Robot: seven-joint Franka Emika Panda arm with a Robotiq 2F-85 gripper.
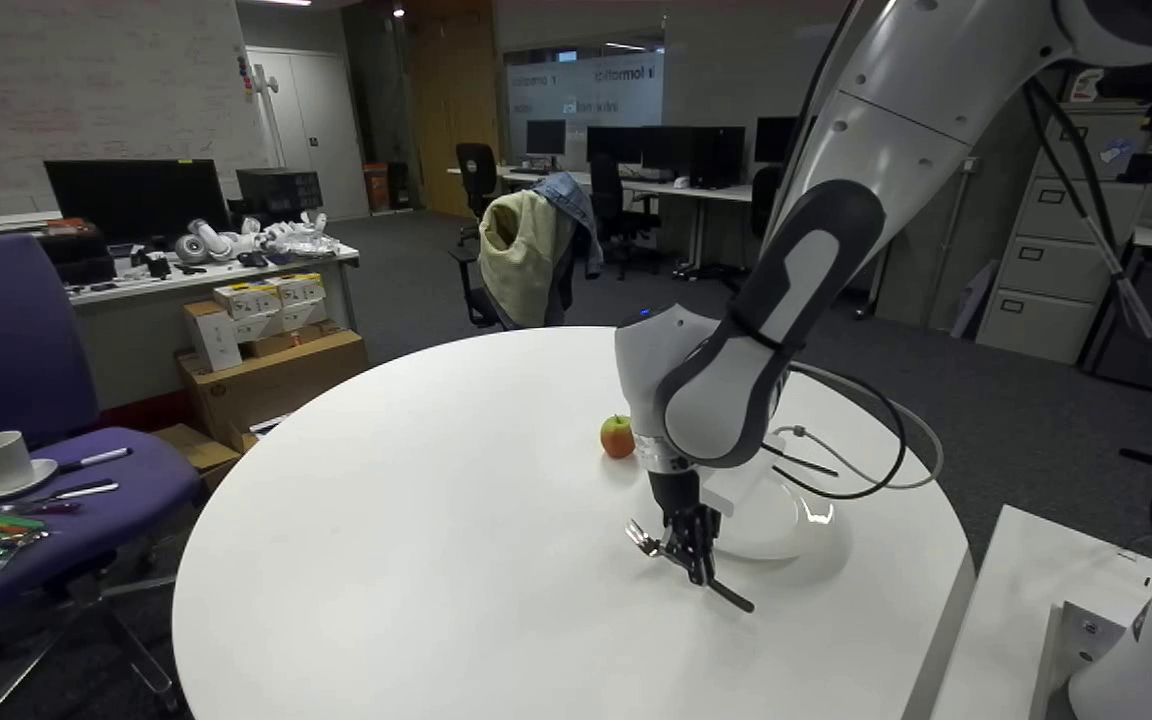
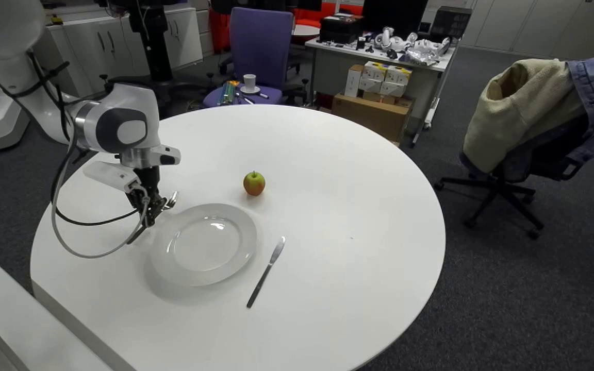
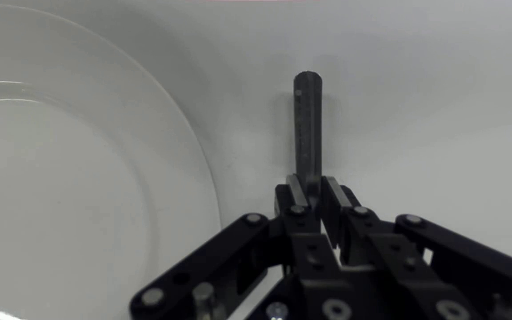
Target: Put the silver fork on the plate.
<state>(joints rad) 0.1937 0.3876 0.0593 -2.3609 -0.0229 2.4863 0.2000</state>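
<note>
My gripper (image 1: 701, 572) is shut on the silver fork (image 1: 733, 598), around its dark handle. The pale tines stick out on one side of the fingers and the handle end on the other. In the wrist view the dark handle (image 3: 308, 124) runs up from between the fingertips (image 3: 313, 189). The fork (image 2: 172, 200) is close to the table; I cannot tell if it touches. The white plate (image 2: 248, 232) lies beside the gripper (image 2: 147, 221), partly behind it in an exterior view (image 1: 766, 540). The plate rim (image 3: 171, 133) is left of the handle in the wrist view.
A red-green apple (image 2: 254, 183) stands on the round white table (image 2: 353, 206) near the plate. A knife (image 2: 263, 278) with a dark handle lies on the plate's far side from the gripper. A cable (image 2: 85, 255) loops from the arm. A cup on a saucer (image 1: 1, 462) stands on a purple chair.
</note>
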